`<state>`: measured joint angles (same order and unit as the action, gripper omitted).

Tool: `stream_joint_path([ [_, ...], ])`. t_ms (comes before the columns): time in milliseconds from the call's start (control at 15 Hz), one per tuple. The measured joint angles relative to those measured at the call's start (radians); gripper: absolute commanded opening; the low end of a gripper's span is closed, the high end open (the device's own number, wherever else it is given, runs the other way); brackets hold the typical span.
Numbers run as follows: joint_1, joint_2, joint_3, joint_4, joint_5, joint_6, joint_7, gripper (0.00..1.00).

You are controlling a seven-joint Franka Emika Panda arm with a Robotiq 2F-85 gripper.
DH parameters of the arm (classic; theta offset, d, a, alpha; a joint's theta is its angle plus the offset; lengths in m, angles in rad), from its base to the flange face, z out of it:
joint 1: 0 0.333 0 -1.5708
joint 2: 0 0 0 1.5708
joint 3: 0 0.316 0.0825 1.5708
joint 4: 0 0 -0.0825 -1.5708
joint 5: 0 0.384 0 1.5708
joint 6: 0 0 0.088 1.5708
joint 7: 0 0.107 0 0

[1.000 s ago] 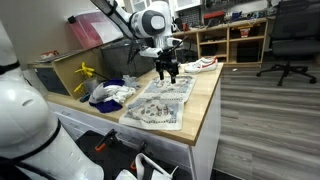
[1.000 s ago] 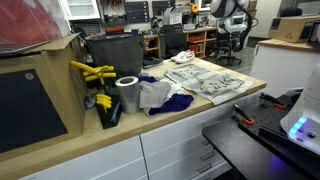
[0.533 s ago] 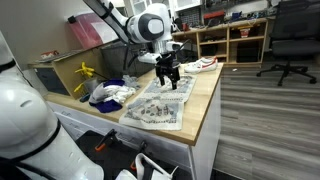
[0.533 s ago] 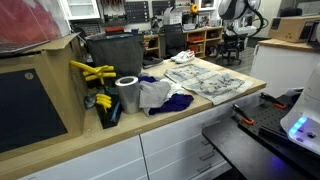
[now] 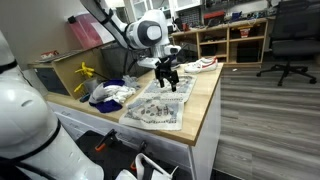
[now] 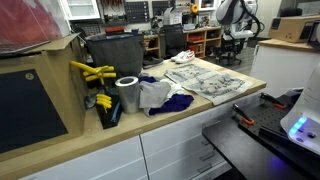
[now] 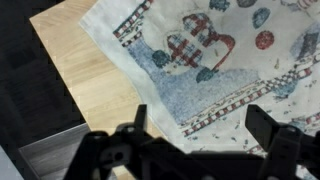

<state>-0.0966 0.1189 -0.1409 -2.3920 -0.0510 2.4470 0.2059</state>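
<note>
Above the patterned cloth [image 7: 190, 50] | gripper [image 7: 200, 125] wide apart | empty

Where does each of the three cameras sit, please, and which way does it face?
An exterior view: off the counter's front corner, facing the shelves behind; shows the arm with open jaws above the printed cloth.
An exterior view: low at the counter's opposite end beside the grey roll, looking along it; the arm's top shows far off.
Wrist view: looks down onto the cloth's corner and bare wood; open jaws frame the lower edge.
Shared: all three show the printed cloth.
</note>
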Motion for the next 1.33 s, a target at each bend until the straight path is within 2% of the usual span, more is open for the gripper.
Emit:
stream_joint_path([
  [533, -0.021, 0.043, -0.048, -0.101, -0.029, 0.031, 0.012, 1.00],
  [733, -0.035, 0.044, -0.073, -0.130, -0.072, 0.041, 0.011, 1.00],
  [1067, -0.051, 0.085, -0.106, -0.159, -0.163, 0.126, 0.011, 1.00],
  [1333, -0.051, 0.144, -0.122, -0.174, -0.193, 0.198, 0.011, 1.00],
])
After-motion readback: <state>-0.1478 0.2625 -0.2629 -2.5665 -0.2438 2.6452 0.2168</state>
